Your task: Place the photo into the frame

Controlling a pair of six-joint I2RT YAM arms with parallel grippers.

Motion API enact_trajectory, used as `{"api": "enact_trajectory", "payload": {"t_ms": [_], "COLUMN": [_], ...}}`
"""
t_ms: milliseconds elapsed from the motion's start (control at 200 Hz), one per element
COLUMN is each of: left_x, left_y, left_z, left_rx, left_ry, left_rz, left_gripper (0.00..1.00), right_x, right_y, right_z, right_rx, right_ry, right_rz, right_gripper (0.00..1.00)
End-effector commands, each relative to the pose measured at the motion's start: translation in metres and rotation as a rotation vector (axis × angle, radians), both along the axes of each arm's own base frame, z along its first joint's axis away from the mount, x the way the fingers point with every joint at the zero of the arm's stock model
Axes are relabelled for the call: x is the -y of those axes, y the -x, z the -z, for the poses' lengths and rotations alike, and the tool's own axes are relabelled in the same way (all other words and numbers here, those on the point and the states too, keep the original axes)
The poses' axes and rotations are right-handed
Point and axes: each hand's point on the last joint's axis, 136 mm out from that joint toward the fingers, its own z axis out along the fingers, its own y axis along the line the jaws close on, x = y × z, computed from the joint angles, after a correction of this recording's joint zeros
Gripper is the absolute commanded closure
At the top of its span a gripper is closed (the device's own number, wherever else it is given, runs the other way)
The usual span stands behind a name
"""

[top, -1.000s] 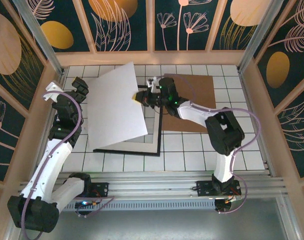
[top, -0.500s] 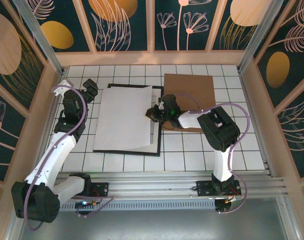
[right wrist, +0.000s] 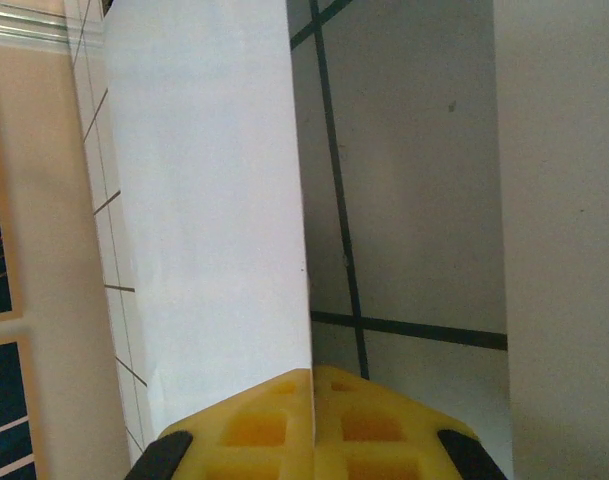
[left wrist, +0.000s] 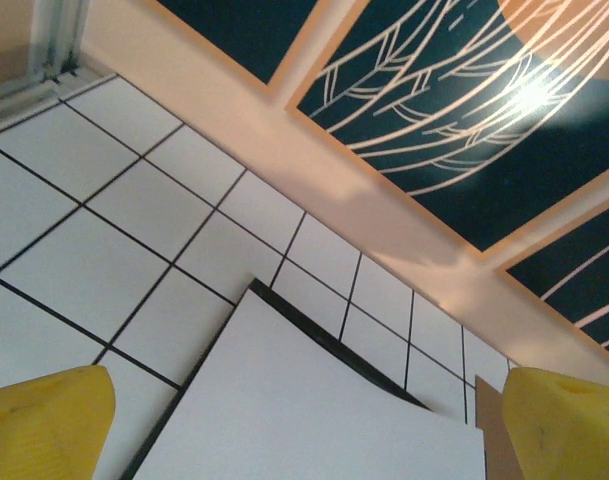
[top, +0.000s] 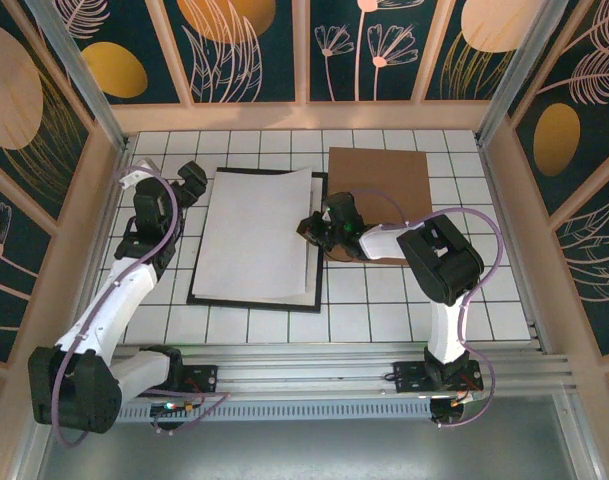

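Two tools: my right tool (top: 312,228) clamps the white-backed rectangular photo (top: 256,235) lying over the thin black rectangular frame (top: 254,302); my left tool (top: 191,182) hangs released.

**Top view.** You see a table (top: 384,300) of white square tiles with dark grout. A brown cardboard board (top: 384,170) lies flat on it, right of centre and toward the far side, its far edge near the pale back ledge (top: 304,115). Dark teal wall panels (top: 254,50) with orange discs and pale leaf line-drawings enclose three sides, set between light wooden battens. An aluminium rail (top: 314,372) runs along the near edge.

**Left wrist view.** You find the same tiles (left wrist: 84,230), the ledge (left wrist: 314,180) and a leaf-patterned panel (left wrist: 434,90). A sliver of the board (left wrist: 490,420) sits at lower right.
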Motion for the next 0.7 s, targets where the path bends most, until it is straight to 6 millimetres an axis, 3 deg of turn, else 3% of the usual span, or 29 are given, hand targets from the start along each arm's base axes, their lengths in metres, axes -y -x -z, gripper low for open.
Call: {"api": "enact_trajectory", "payload": {"t_ms": [0, 691], "left_x": [0.007, 0.017], "left_y": [-0.005, -0.012], "left_z": [0.0, 0.015], "left_rx": [0.018, -0.021], "left_ry": [0.028, 0.04], "left_rz": [0.035, 0.083], "left_gripper": [0.02, 0.01], "right_x": [0.009, 0.02], "right_y": [-0.007, -0.003], "right_z": [-0.014, -0.009], "right_rx": [0.067, 0.064], "right_ry": [0.024, 0.065], "right_rz": [0.035, 0.061], "right_gripper": [1.0, 1.0]}}
